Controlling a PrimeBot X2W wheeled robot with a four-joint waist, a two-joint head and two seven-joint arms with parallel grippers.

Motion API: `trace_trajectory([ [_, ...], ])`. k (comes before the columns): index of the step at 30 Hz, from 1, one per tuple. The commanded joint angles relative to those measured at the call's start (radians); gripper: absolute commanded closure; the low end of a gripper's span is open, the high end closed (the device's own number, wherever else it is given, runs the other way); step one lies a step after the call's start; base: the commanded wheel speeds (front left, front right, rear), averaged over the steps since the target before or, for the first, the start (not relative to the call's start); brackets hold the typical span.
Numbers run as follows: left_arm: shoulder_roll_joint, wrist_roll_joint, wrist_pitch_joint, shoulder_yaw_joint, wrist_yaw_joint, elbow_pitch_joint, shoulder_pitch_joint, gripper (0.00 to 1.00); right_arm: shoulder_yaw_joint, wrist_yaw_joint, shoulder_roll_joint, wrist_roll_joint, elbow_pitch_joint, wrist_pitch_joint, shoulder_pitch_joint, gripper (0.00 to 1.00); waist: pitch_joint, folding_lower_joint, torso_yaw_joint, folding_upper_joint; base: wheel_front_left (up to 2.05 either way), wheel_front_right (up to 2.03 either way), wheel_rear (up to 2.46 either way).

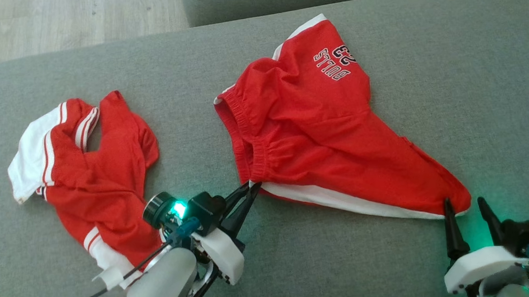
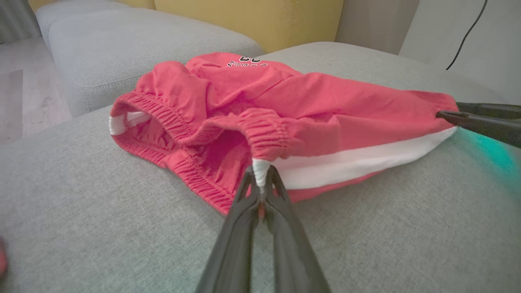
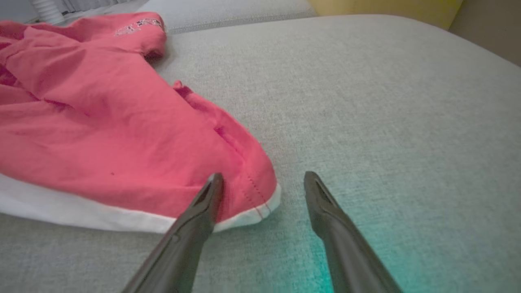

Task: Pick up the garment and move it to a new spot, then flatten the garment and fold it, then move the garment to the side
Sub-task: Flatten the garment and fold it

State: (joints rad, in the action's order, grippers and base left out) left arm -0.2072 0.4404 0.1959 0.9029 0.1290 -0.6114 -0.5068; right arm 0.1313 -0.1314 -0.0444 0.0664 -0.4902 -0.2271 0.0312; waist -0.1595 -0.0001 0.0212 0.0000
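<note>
At the far left of the grey sofa cushion [image 1: 390,260] lies a second red-and-white garment [image 1: 96,177], crumpled and well apart from the shorts, with our left forearm [image 1: 162,283] reaching over its near edge. A wide swing of that arm could, we think, drag this heap along with it. Next comes our left claw [image 1: 251,186], pinched shut on the white-striped corner of the waistband [image 2: 264,134] of the red shorts [image 1: 318,131]. These lie rumpled across the middle of the cushion, the printed leg pointing away from us. The bite looks shallow to us, with only the tip of that corner between the fingertips, so a sharp lift or a hard sideways pull might slip it free. The waistband also gapes, so we may have caught only one layer, and the shorts would then open instead of coming up flat. At the right, our right claw [image 1: 463,200] stands open over the hem corner [image 3: 264,195] and holds nothing. One finger [image 3: 205,203] rests on the cloth and the other stands over the bare cushion beside it. If it closes there, it might catch only the white edge or shove the cloth into a bunch. If the left side rises before the right has a grip, we expect the shorts to hang from one corner and twist.
</note>
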Motion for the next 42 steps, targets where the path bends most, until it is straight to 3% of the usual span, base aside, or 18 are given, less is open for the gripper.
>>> trace_trajectory([
  [1, -0.021, 0.008, 0.011, -0.028, -0.009, 0.031, -0.027, 1.00, -0.021, 0.001, -0.006, -0.007, 0.012, 0.005, 0.029, 0.00, 0.002, 0.0001, -0.003, 0.0000, 0.00, 0.00, 0.00],
  [25, -0.031, 0.027, 0.011, -0.014, -0.036, 0.061, -0.018, 1.00, -0.014, 0.001, -0.006, -0.028, -0.067, 0.074, 0.047, 0.00, 0.008, 0.0001, -0.008, 0.0000, 0.00, 0.00, 0.00],
  [26, -0.031, 0.027, 0.011, -0.014, -0.036, 0.061, -0.019, 1.00, -0.016, 0.001, -0.006, -0.027, -0.071, 0.075, 0.050, 0.17, 0.009, 0.0001, -0.009, 0.0000, 0.00, 0.00, 0.00],
  [28, -0.033, 0.029, 0.011, -0.012, -0.037, 0.062, -0.018, 1.00, -0.023, 0.001, -0.006, -0.024, -0.080, 0.078, 0.056, 0.86, 0.010, 0.0001, -0.009, 0.0000, 0.00, 0.00, 0.00],
  [29, -0.033, 0.029, 0.011, -0.012, -0.037, 0.062, -0.018, 1.00, -0.023, 0.001, -0.006, -0.024, -0.080, 0.078, 0.056, 0.86, 0.010, 0.0001, -0.009, 0.0000, 0.00, 0.00, 0.00],
  [30, -0.034, 0.029, 0.010, -0.011, -0.037, 0.063, -0.018, 1.00, -0.026, 0.001, -0.006, -0.023, -0.084, 0.079, 0.058, 1.00, 0.011, 0.0001, -0.009, 0.0000, 0.00, 0.00, 0.00],
  [36, -0.043, 0.035, 0.012, -0.008, -0.042, 0.067, -0.008, 1.00, -0.042, 0.001, -0.006, 0.002, -0.071, 0.065, 0.069, 1.00, 0.033, 0.0001, -0.003, 0.0000, 0.00, 0.00, 0.00],
  [42, -0.056, 0.048, 0.020, -0.024, -0.052, 0.096, -0.013, 1.00, -0.075, 0.001, -0.006, 0.096, 0.016, 0.081, 0.106, 1.00, 0.070, 0.0001, 0.006, 0.0000, 0.00, 0.00, 0.00],
])
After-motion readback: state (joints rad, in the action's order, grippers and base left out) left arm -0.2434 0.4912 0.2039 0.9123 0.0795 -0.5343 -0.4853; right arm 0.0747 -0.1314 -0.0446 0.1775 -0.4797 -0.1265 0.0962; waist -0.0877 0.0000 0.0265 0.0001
